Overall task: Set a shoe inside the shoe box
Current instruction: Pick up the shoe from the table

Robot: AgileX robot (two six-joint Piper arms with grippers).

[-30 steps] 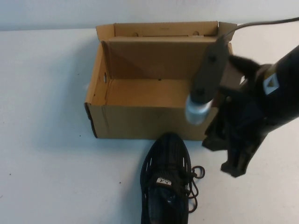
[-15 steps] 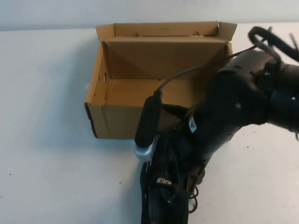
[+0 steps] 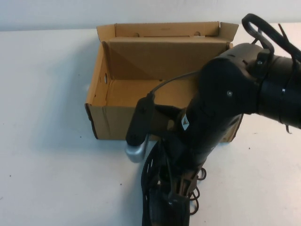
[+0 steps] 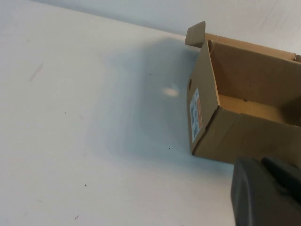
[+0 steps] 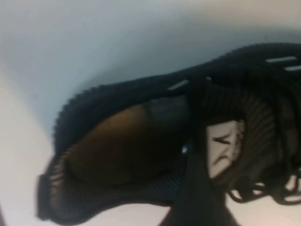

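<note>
The black mesh shoe point(image 3: 153, 207) lies on the white table just in front of the box, mostly hidden under my right arm. The right wrist view shows its opening point(image 5: 141, 141) and its white tongue label point(image 5: 223, 146). My right gripper point(image 3: 176, 188) is down on the shoe, open, with one dark finger point(image 5: 195, 188) at the tongue beside the label. The brown cardboard shoe box point(image 3: 122, 122) stands open and holds nothing; it also shows in the left wrist view point(image 4: 244, 136). My left gripper point(image 4: 265, 193) shows only as a dark block, at the lower right of the left wrist view, out of the high view.
The white table point(image 3: 47, 155) spreads to the left of the box and shoe. The box's flaps point(image 3: 160, 29) stand up at the back. A printed sticker point(image 4: 195, 115) is on the box's left end wall. The right arm's cable point(image 3: 164, 84) hangs over the box.
My right arm has swung from right of the box down and leftward onto the shoe, covering most of it. The box and shoe have not moved.
</note>
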